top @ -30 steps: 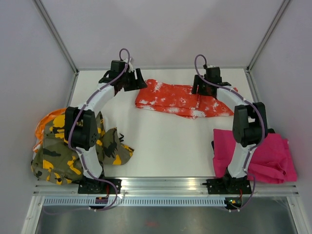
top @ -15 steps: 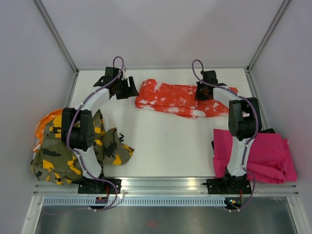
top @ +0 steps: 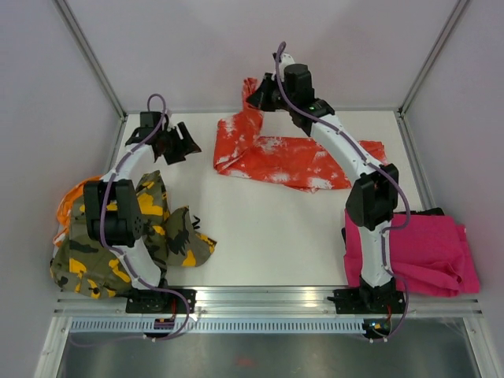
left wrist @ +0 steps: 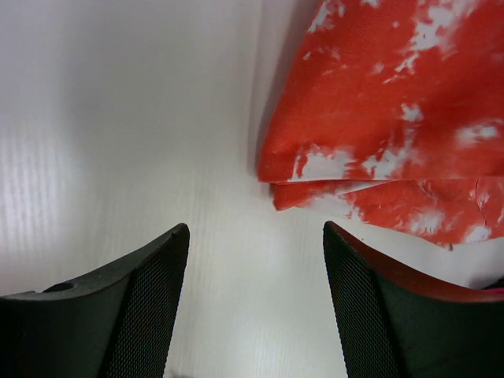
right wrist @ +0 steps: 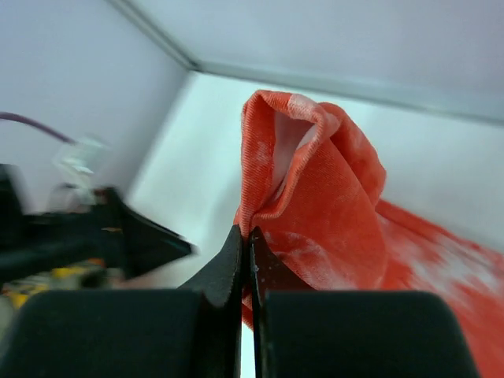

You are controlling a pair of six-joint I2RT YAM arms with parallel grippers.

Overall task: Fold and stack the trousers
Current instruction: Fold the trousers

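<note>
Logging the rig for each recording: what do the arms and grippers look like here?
Left arm and right arm: white links, black joints, a purple cable along each. Left gripper and right gripper: black; the left's fingers mesh-textured.

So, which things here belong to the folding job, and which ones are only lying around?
Belong to the job:
orange-red trousers, one end lifted in the shut right hand
camouflage trousers, heaped at the left
pink trousers, at the right

Only lying around:
plain orange cloth under the camouflage heap; I cannot tell what it is
</note>
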